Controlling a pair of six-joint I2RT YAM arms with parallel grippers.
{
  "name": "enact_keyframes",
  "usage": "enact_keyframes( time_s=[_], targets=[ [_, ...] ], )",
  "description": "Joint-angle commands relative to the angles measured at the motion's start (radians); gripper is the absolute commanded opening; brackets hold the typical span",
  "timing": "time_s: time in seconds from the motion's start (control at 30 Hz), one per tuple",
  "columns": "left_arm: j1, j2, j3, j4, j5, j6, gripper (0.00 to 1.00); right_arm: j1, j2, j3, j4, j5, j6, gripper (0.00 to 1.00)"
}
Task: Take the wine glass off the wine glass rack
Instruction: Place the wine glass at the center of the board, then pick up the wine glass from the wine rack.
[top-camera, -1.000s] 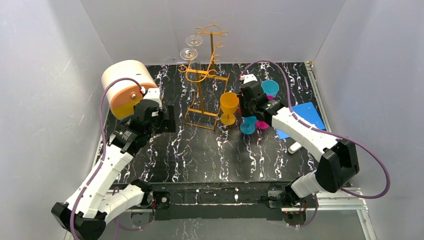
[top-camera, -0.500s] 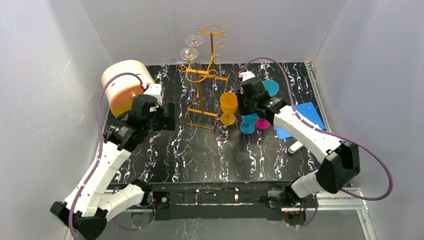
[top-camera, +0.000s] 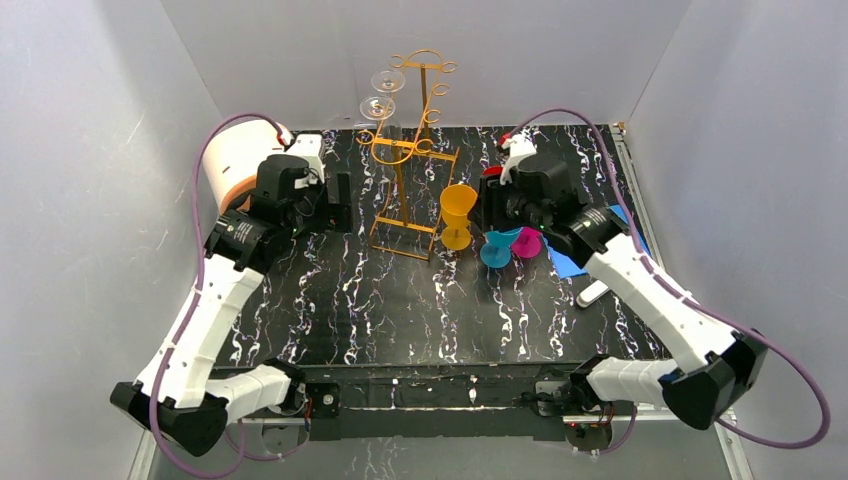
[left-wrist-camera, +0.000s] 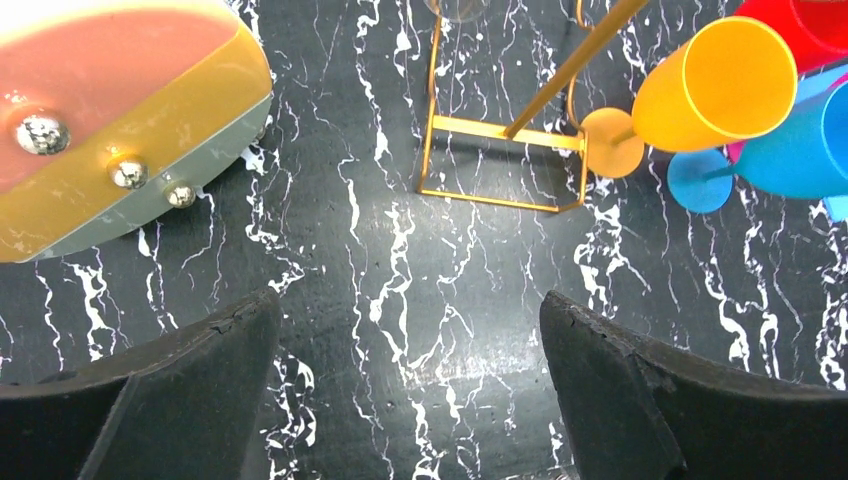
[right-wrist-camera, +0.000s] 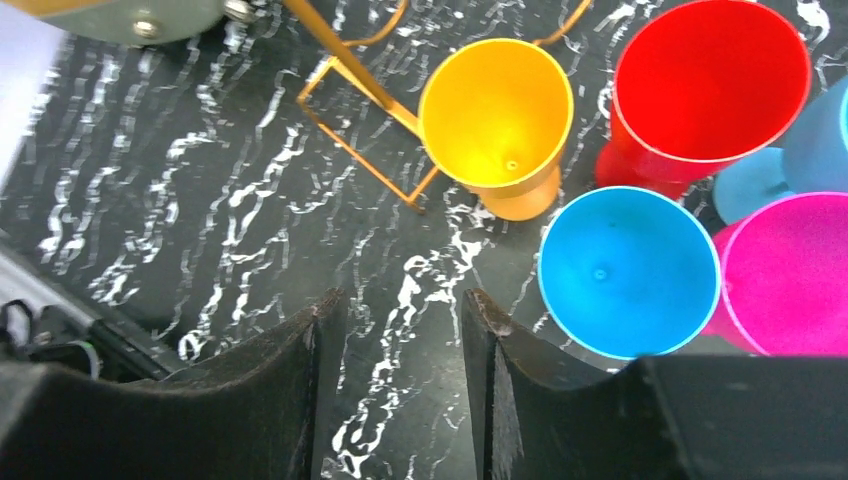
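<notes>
While clear glass (top-camera: 387, 80) on wire rack (top-camera: 424, 100), L end effector (left-wrist-camera: 410, 335), R end effector (right-wrist-camera: 400, 325) apart.

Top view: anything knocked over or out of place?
Only the cream-and-orange box, rear left: it appears to lie on its side, studded end showing. The wine glass rack and coloured glasses stand upright; nothing spilled.

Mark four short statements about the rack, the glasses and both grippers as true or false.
1. Two clear wine glasses hang on the wine glass rack. True.
2. The left gripper holds a glass. False: it is open and empty.
3. The yellow goblet stands on the table beside the rack's base. True.
4. The right gripper grips the yellow goblet. False: its jaws are apart with nothing between them.
</notes>
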Motion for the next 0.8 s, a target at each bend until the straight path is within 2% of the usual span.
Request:
enact_keyframes(
  time_s=[0.0,0.17,0.27,0.47,0.57,0.77],
  targets=[
    [0.027,0.023,0.052,0.013,0.037,-0.023,0.98,-0.003,-0.098,-0.046,0.038,-0.142,0.075,0.56],
    [0.041,0.061,0.086,0.031,0.061,-0.031,0.98,-0.004,-0.228,-0.150,0.152,-0.373,0.165,0.64],
    [0.066,0.116,0.172,0.045,0.060,-0.033,0.98,-0.004,-0.304,-0.245,0.274,-0.498,0.215,0.70],
    [0.091,0.253,0.335,0.094,0.056,-0.052,0.98,-0.003,-0.373,-0.333,0.383,-0.475,0.318,0.72],
    [0.099,0.300,0.404,0.114,0.058,-0.063,0.95,-0.003,-0.374,-0.334,0.372,-0.449,0.326,0.72],
    [0.113,0.351,0.442,0.220,0.103,-0.083,0.95,-0.004,-0.358,-0.322,0.332,-0.395,0.343,0.74]
  ],
)
